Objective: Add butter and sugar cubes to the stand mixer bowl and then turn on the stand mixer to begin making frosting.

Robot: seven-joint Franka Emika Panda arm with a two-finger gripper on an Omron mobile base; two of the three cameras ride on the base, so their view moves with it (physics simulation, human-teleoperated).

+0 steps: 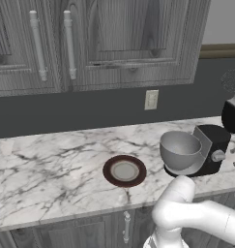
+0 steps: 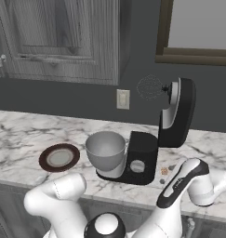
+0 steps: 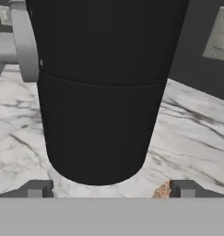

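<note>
**Nothing in the bowl yet, as far as I can see**

I judge the task barely begun: the stand mixer bowl [image 2: 105,149] looks empty, sitting on the stand mixer [image 2: 147,148] with its head tilted up and back. Sugar cubes [image 2: 164,170] lie on the counter [image 2: 21,135] at the mixer's 4 o'clock. I can't find the butter. The plate [image 1: 124,171] at the bowl's 9 o'clock looks bare. My gripper [image 3: 109,190] has fingertips spread, holding nothing, close to the mixer's near right side.
</note>
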